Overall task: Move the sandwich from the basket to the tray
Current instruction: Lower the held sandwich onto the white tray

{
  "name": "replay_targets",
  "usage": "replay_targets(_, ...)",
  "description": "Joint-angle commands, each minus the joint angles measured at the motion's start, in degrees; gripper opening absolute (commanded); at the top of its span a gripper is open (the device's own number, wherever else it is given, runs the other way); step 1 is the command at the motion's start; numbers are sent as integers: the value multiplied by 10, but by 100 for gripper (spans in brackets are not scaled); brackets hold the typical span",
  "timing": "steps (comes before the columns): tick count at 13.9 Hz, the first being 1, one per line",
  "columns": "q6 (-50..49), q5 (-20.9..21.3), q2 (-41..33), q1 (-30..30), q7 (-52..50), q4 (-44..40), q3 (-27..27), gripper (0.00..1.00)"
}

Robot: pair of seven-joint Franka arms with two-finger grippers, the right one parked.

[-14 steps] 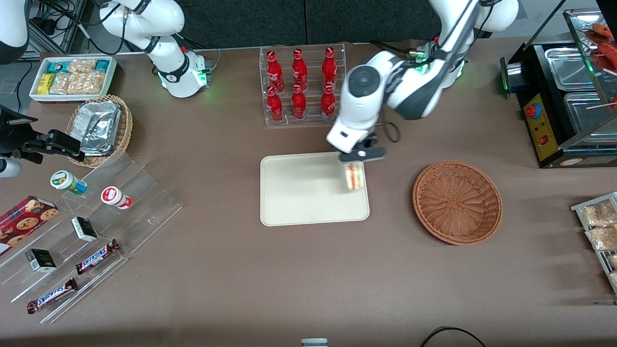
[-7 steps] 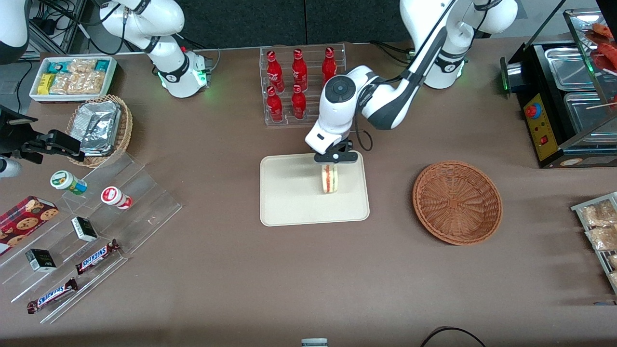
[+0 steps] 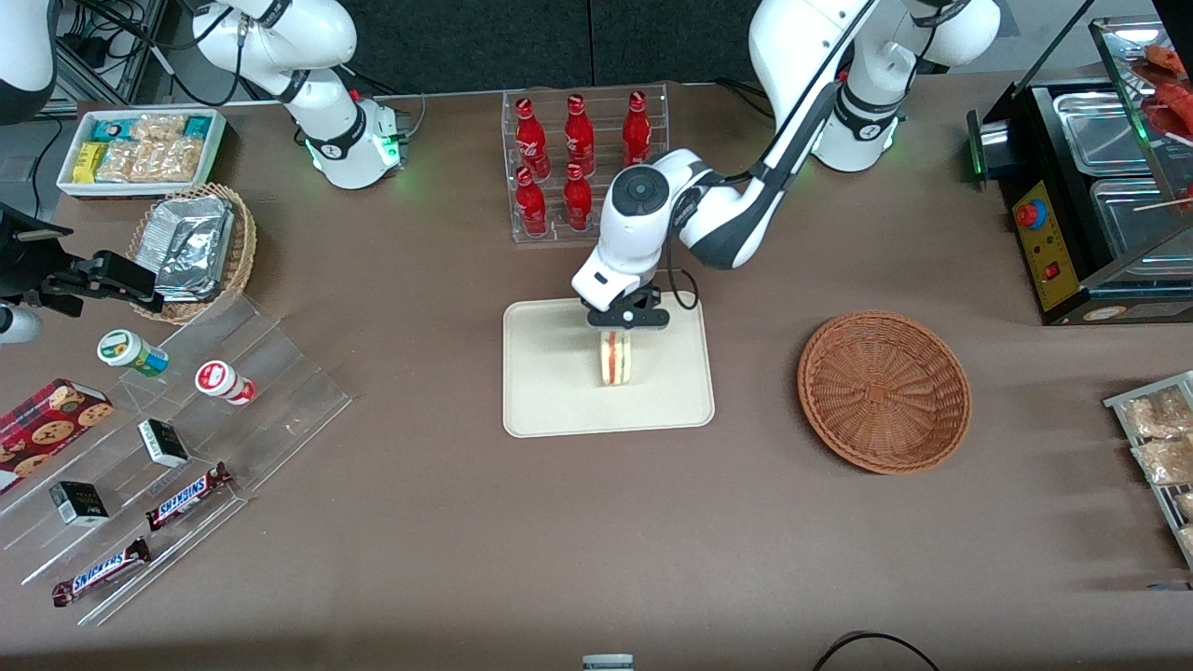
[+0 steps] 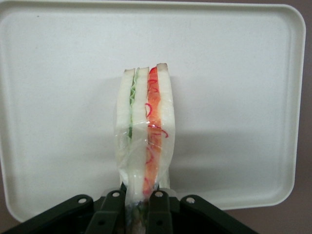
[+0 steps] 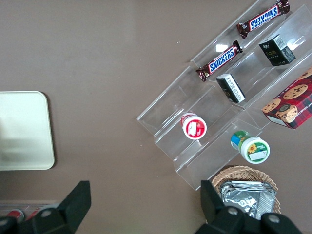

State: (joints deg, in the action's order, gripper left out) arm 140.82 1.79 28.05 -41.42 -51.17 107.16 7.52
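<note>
The sandwich (image 3: 614, 360) is a clear-wrapped white bread wedge with red and green filling; it also shows in the left wrist view (image 4: 145, 129). My left gripper (image 3: 623, 321) is shut on the sandwich's end and holds it on edge over the middle of the cream tray (image 3: 545, 391). In the wrist view the gripper (image 4: 138, 210) pinches the wrapper, with the tray (image 4: 58, 97) under the sandwich. I cannot tell if the sandwich touches the tray. The reddish-brown wicker basket (image 3: 884, 391) lies empty beside the tray, toward the working arm's end of the table.
A clear rack of red bottles (image 3: 578, 158) stands farther from the front camera than the tray, close to my arm. A tan basket of foil packs (image 3: 196, 247), a white snack bin (image 3: 140, 149) and a clear stepped display (image 3: 168, 447) lie toward the parked arm's end.
My left gripper has carried the sandwich from the tray's edge nearest the basket inward to over the tray's middle. The basket has not moved.
</note>
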Motion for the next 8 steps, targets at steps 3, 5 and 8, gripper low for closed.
replay_targets(3, 0, 32, 32, -9, -9, -36, -8, 0)
replay_targets(5, 0, 33, 34, -9, -14, -40, -8, 0)
replay_targets(8, 0, 34, 48, -10, -16, -51, -8, 0)
